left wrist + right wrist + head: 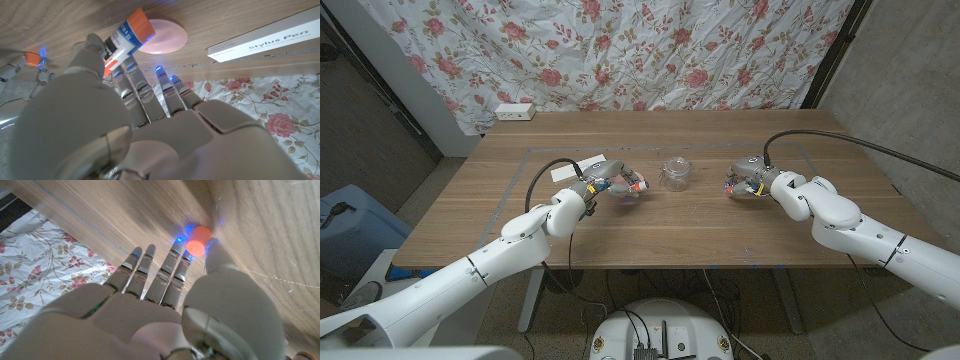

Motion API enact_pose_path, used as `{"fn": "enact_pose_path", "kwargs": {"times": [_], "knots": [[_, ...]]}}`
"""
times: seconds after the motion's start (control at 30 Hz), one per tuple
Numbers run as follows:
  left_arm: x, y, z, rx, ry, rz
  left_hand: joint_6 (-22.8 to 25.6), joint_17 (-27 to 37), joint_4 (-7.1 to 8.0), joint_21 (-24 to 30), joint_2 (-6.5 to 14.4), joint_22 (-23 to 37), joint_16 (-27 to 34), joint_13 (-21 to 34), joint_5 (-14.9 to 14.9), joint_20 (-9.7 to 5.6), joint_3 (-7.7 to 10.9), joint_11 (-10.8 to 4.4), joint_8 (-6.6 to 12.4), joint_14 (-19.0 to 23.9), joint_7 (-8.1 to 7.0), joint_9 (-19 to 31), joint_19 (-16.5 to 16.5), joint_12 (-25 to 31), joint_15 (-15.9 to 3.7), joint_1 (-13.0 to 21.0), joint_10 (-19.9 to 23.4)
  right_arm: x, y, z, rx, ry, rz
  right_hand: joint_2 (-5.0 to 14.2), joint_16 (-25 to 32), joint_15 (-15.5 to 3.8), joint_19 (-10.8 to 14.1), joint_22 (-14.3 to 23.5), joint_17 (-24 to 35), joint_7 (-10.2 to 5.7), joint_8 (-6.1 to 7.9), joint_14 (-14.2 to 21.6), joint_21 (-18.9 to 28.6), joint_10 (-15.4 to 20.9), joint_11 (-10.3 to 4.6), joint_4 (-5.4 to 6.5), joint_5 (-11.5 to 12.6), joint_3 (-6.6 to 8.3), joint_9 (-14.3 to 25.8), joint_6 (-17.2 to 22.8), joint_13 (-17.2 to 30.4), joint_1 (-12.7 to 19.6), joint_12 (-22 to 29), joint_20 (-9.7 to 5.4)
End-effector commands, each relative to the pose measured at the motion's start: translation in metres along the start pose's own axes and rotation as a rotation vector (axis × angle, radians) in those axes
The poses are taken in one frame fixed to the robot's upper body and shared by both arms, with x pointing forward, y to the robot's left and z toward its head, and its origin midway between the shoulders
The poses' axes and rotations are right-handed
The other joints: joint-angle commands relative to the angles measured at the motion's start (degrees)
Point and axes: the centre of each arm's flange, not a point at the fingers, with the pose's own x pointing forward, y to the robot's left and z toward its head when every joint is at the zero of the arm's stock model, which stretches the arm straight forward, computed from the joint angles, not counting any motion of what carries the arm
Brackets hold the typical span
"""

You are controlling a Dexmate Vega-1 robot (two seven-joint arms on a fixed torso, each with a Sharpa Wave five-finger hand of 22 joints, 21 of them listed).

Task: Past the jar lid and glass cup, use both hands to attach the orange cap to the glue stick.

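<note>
A floral curtain [650,45] hangs behind the wooden bench [660,225], and a white power strip [515,112] sits at the bench's far edge near the wall.

The left hand [610,184] holds the glue stick [125,39]; in the left wrist view the stick is pinched between thumb and fingers, its orange end pointing away from the palm toward the bench top. Just past that hand's fingertips lies the pink jar lid [162,37], and beside the lid a white box printed "Stylus Pen" [265,40].

The right hand [748,180] has the orange cap [199,240] between its fingertips, not yet gripped, thumb to one side and a finger to the other, the remaining fingers stretched out alongside, close over the bench.

The glass cup [674,174] stands between the two hands, touching neither. The hands are well apart, each low over the bench, the glue stick and cap not joined.
</note>
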Motion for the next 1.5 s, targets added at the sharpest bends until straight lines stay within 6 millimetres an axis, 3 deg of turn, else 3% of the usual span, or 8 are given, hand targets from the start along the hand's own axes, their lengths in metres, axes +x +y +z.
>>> {"fn": "enact_pose_path", "kwargs": {"times": [0.03,0.77,1.5], "knots": [[0.000,0.000,0.002,0.001,-0.014,0.002,5.9,0.1,0.17,0.2,2.7,0.2,0.4,0.3,0.3,-0.20,0.31,-1.27,0.24,-0.3,0.44,0.2,0.0,0.2,-6.58,-1.5,1.5,-0.002,-0.001,-0.005,0.014,0.007,-0.022,0.35,0.8,-8.39,0.5,0.1,0.3,0.10,0.62,1.3,0.0,1.8,-0.02,-0.15,0.1,-0.77,0.2,2.0,0.1,0.9,-0.4,-0.11],[-0.014,-0.009,0.007,-0.081,-0.012,0.015,5.9,0.1,0.07,0.2,2.7,0.2,0.4,0.3,0.3,-0.06,0.31,-1.28,0.16,-0.3,0.51,0.2,0.0,0.2,-6.55,-1.5,1.5,-0.025,-0.024,-0.013,0.080,0.057,-0.077,0.59,1.2,-8.31,0.4,0.1,0.5,0.08,0.48,1.6,-0.2,2.6,0.01,0.13,0.1,-1.49,0.1,2.6,0.0,0.8,-0.7,-0.35],[-0.026,-0.009,0.018,-0.143,-0.036,0.037,5.6,0.1,0.00,0.2,2.8,0.2,0.3,0.3,0.3,-0.01,0.31,-1.27,-0.16,-0.4,0.50,-0.1,0.0,0.2,-6.58,-1.5,1.3,-0.060,-0.044,-0.010,0.274,0.086,-0.146,0.65,1.1,-8.33,0.1,0.1,0.5,0.10,0.30,1.3,-0.3,2.8,-0.01,0.16,0.1,-1.99,0.1,2.9,0.0,0.9,-1.0,-0.59]]}}
